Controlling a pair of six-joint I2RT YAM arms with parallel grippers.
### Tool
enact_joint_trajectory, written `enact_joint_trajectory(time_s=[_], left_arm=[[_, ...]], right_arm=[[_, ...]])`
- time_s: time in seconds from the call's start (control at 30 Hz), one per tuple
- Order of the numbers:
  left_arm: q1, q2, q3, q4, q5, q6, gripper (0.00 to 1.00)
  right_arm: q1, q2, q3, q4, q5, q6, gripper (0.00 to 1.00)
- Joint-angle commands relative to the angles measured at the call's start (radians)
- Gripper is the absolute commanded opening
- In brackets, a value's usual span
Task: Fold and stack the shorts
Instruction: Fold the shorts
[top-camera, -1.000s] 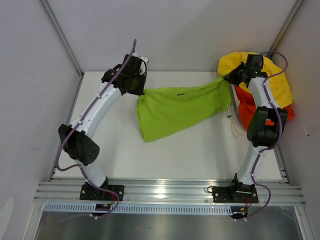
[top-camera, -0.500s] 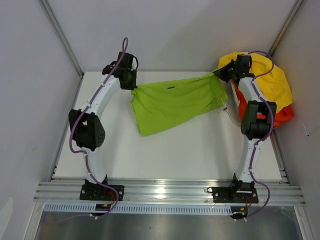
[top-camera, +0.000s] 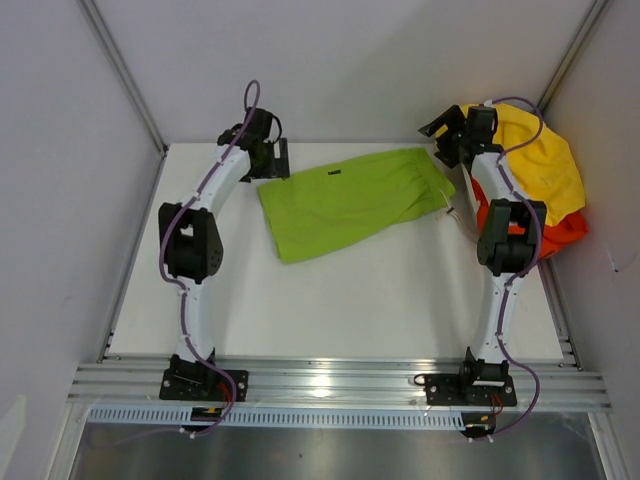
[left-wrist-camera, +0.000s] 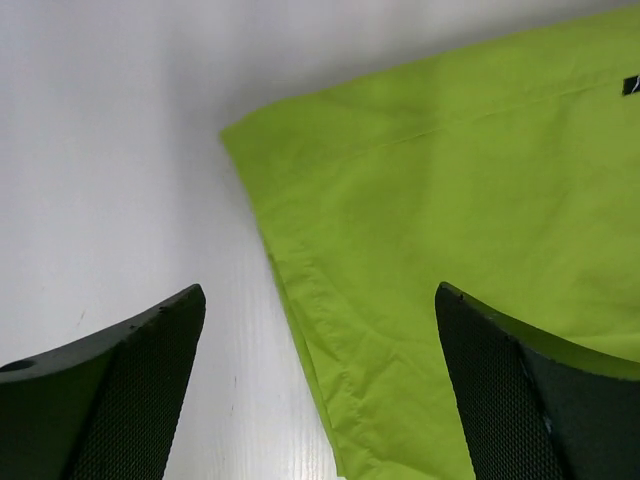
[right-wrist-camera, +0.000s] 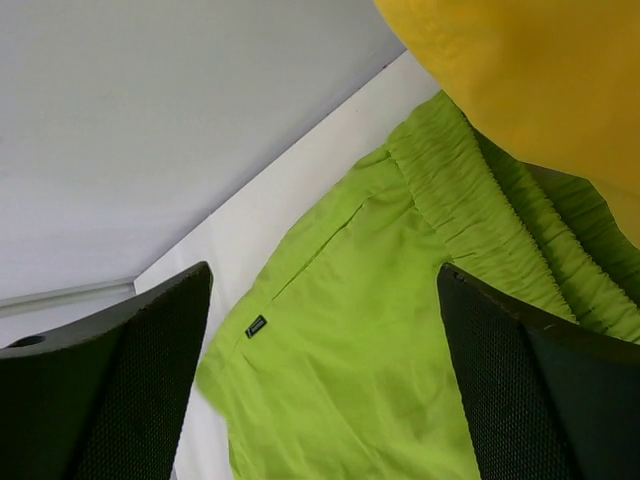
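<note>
The lime-green shorts (top-camera: 350, 198) lie spread flat at the back middle of the white table, waistband to the right, with a white drawstring (top-camera: 455, 212) trailing off that end. My left gripper (top-camera: 272, 160) stands open just off their left hem, holding nothing. In the left wrist view the gripper (left-wrist-camera: 320, 292) hangs over the hem corner of the green shorts (left-wrist-camera: 450, 200). My right gripper (top-camera: 440, 135) is open above the waistband end. The right wrist view shows this gripper (right-wrist-camera: 325, 272) over the green cloth (right-wrist-camera: 350, 380). The orange-red shorts (top-camera: 556, 230) lie bunched at the right edge.
A yellow cloth (top-camera: 535, 150) is heaped on the orange-red pair in the back right corner and overlaps the green waistband (right-wrist-camera: 480, 220) in the right wrist view. Grey walls close in the table on the left, back and right. The arm bases sit on the rail at the near edge.
Both grippers have opened and let go of the green shorts, which now lie flat on the table. Both arms have reached farther toward the back wall.
</note>
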Motion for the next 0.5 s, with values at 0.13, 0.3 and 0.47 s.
enact_joint_trajectory(time_s=[0.13, 0.3, 0.47], left_arm=[[0.040, -0.328, -0.126, 0.063, -0.035, -0.043, 0.99], [0.040, -0.471, -0.334, 0.120, 0.029, -0.083, 0.99], [0.038, -0.729, -0.720, 0.337, 0.173, -0.172, 0.99]], right_arm=[[0.003, -0.160, -0.010, -0.025, -0.026, -0.149, 0.93], [0.010, -0.245, -0.109, -0.147, 0.000, -0.206, 0.92], [0.024, -0.431, -0.368, -0.098, 0.006, -0.200, 0.93]])
